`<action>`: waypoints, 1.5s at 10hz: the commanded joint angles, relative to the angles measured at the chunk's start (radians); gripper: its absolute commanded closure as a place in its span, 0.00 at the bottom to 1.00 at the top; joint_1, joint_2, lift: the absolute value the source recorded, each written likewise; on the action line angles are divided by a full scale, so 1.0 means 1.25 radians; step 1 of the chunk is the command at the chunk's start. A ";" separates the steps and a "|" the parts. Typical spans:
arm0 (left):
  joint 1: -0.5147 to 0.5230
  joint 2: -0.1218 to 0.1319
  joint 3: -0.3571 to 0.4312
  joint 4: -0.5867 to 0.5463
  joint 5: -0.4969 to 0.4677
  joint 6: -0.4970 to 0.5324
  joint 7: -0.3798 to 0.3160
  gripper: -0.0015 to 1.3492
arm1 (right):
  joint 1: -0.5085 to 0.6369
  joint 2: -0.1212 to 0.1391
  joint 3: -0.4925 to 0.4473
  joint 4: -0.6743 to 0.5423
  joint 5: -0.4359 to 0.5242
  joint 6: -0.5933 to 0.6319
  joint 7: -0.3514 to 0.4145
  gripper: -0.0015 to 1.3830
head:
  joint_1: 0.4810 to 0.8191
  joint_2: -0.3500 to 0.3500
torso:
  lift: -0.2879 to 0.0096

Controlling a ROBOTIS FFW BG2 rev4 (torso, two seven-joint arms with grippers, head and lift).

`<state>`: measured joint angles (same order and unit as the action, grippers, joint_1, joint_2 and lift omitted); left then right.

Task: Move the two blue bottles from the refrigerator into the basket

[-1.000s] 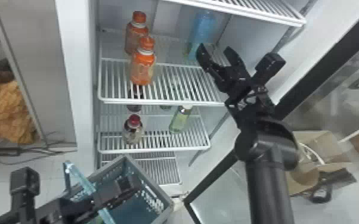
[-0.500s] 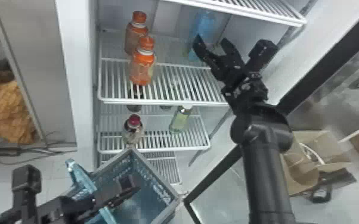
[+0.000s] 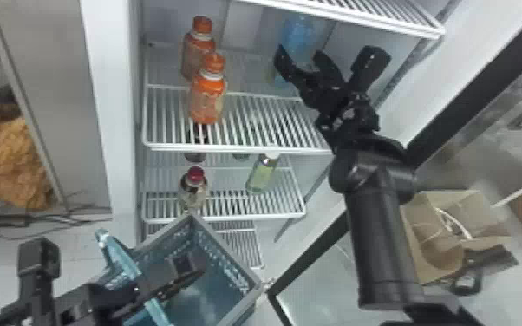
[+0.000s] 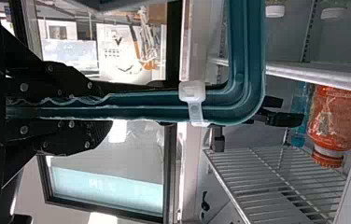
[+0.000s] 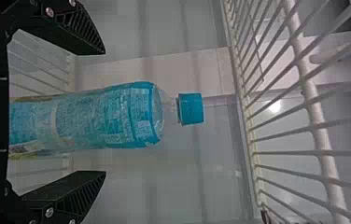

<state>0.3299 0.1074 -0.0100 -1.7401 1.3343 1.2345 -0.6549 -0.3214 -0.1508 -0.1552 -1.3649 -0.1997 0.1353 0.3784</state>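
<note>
Blue bottle [image 3: 301,32]: left of it, the left hand [image 3: 190,275] pinches the basket's handle [image 3: 119,255]; next, two orange bottles [image 3: 207,97]; it stands on their shelf [image 3: 230,149], just ahead of the right hand's [image 3: 300,58] spread fingers

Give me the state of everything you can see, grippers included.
Right gripper: open, lined up with the blue bottle
Blue bottle: upright, capped
Left gripper: shut on the handle
Handle: gripped
Basket: open-topped
Refrigerator door: open
Orange bottle, front: upright, capped
Red-capped bottle: upright
Green bottle: capped
Cardboard box: open
</note>
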 commanded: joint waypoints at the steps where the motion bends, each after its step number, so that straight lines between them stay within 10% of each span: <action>1: -0.003 0.000 0.000 0.001 0.000 0.000 0.000 0.89 | -0.028 -0.003 0.011 0.039 0.005 0.000 -0.003 0.10 | 0.63 0.00 | 0.97; 7: -0.011 0.000 -0.003 0.005 0.000 0.000 0.000 0.89 | -0.110 -0.016 0.019 0.141 0.042 0.000 -0.017 0.14 | 0.63 0.00 | 0.97; 8: -0.009 0.001 -0.003 0.005 0.000 0.000 0.000 0.89 | -0.118 -0.016 0.025 0.152 0.042 0.000 -0.017 0.21 | 0.63 0.00 | 0.97; 11: -0.011 0.001 -0.003 0.005 0.000 0.000 0.000 0.89 | -0.124 -0.016 0.035 0.180 0.021 -0.012 -0.017 0.85 | 0.63 0.00 | 0.97; 15: -0.011 0.001 -0.003 0.005 0.000 -0.002 -0.001 0.89 | -0.079 -0.014 0.028 0.139 0.016 -0.028 -0.020 0.92 | 0.63 0.00 | 0.97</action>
<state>0.3165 0.1088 -0.0140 -1.7339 1.3341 1.2321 -0.6565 -0.4332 -0.1687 -0.1159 -1.1733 -0.1775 0.1014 0.3525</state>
